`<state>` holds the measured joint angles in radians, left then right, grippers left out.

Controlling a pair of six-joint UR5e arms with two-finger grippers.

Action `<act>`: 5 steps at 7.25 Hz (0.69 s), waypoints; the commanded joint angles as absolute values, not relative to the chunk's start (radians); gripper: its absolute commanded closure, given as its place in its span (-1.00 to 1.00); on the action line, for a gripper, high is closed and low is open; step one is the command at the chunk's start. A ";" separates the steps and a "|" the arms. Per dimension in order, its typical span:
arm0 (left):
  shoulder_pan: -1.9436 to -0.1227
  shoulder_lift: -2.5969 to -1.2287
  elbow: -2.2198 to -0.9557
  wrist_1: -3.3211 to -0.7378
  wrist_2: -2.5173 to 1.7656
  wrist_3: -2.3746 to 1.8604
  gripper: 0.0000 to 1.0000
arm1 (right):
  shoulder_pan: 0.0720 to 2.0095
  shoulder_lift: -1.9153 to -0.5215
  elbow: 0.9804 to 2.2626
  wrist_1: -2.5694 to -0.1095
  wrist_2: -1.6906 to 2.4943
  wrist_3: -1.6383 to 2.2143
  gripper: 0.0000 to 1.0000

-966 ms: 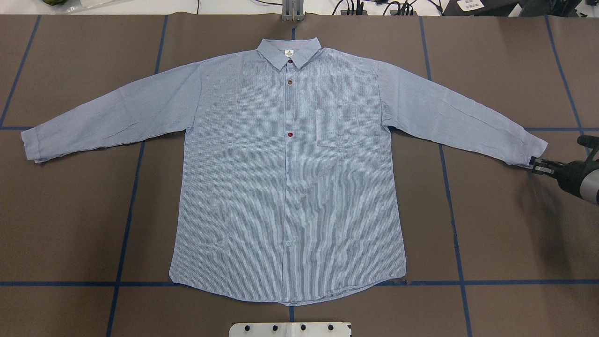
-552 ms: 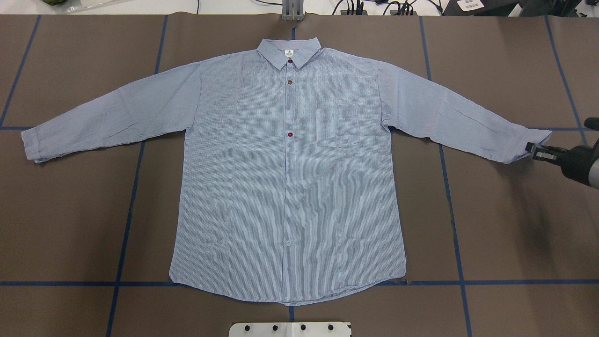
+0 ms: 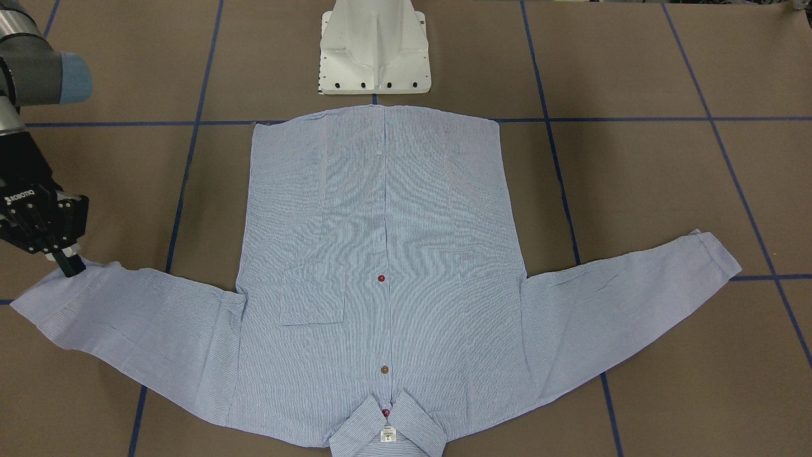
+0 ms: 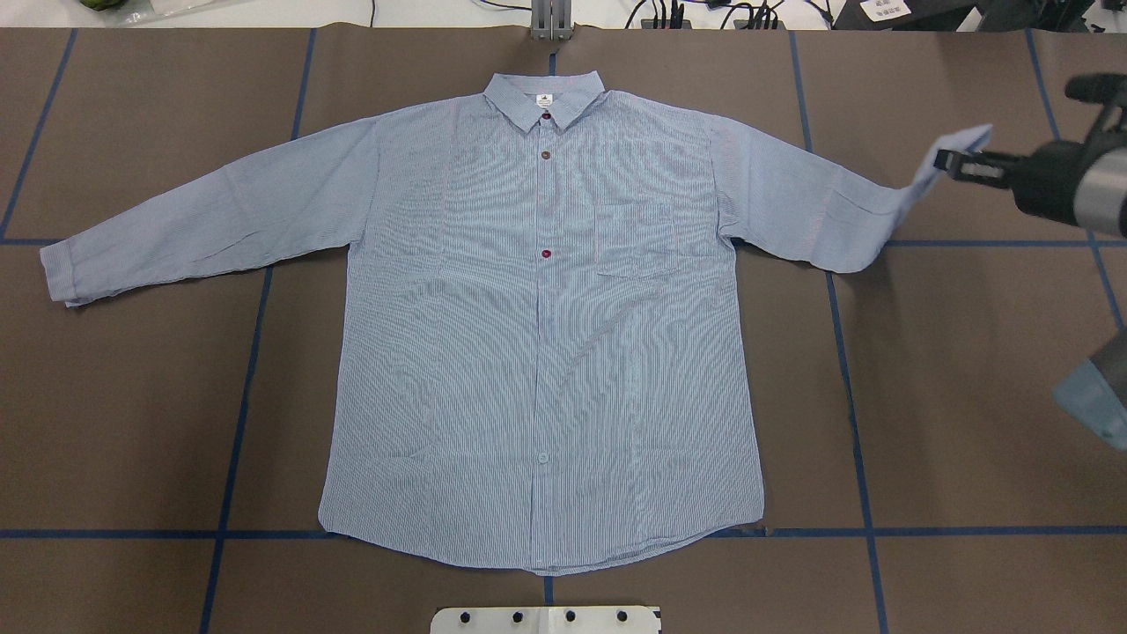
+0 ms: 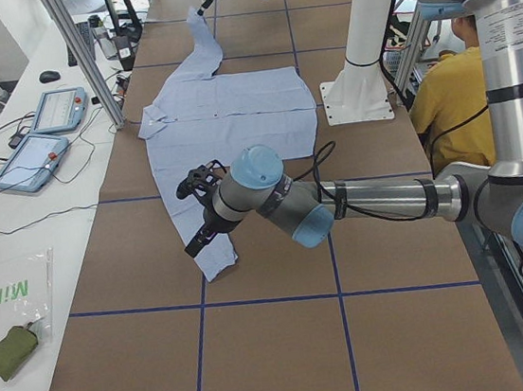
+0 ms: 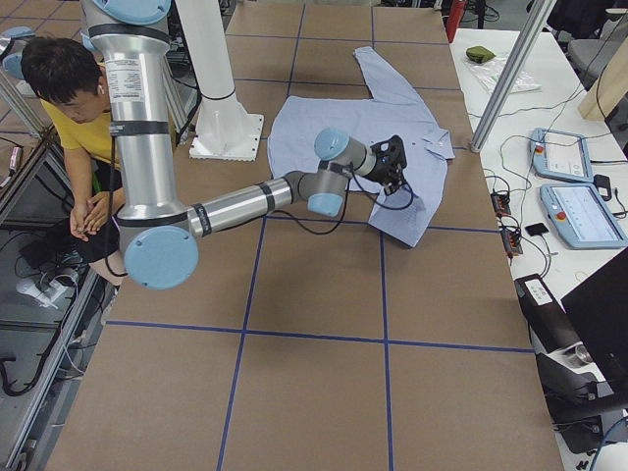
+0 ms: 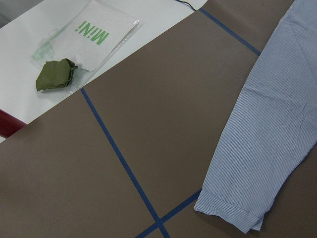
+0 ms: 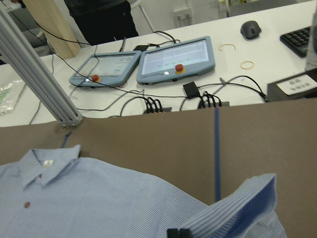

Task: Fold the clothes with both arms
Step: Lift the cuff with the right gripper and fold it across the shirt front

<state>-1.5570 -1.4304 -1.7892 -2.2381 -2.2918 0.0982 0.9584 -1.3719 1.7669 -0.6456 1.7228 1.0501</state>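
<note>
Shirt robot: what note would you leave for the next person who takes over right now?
Right gripper: shut on the cuff of the shirt's sleeve on the robot's right, held up off the table.
Left gripper: hangs near the other cuff, not holding it; I cannot tell whether it is open or shut.
Shirt: body and other sleeve lie flat, front up, collar away from the robot.
Done: one cuff gripped and raised.
Left: every fold, both sleeves and the body.
</note>
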 commanded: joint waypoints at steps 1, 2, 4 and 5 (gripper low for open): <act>-1.557 -1.430 -1.790 -2.238 -2.292 0.098 -1.00 | 0.802 -1.069 1.760 -0.910 1.555 1.052 1.00; -1.557 -1.431 -1.789 -2.238 -2.292 0.098 -1.00 | 0.705 -0.974 1.706 -0.987 1.398 1.096 1.00; -1.557 -1.431 -1.789 -2.238 -2.292 0.097 -1.00 | 0.587 -0.733 1.399 -0.996 1.214 1.170 1.00; -1.557 -1.431 -1.789 -2.238 -2.290 0.097 -1.00 | 0.540 -0.689 1.346 -0.997 1.157 1.198 1.00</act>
